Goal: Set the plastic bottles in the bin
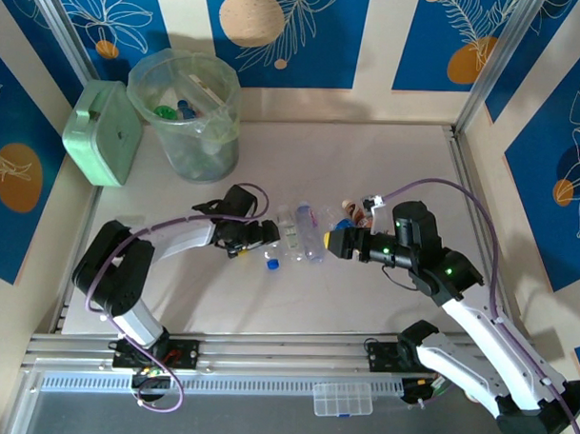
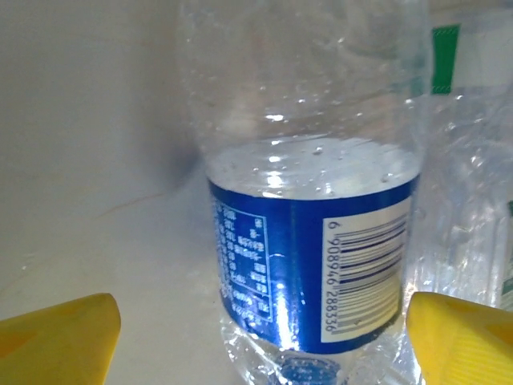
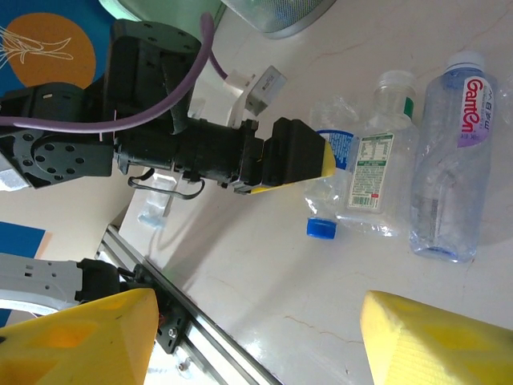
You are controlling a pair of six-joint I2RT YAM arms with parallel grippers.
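Left tool [image 2: 260,333] spread wide around blue-labelled clear bottle [image 2: 309,249] lying on table [image 2: 96,200], right tool [image 3: 256,337] released, empty

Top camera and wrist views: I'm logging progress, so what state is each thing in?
bin: upright, some bottles inside.
blue-label bottle: lying flat, capped, crumpled.
green-label bottle: lying flat.
purple-label bottle: lying flat, capped.
left end effector: open, straddling the blue-label bottle.
right end effector: open, empty.
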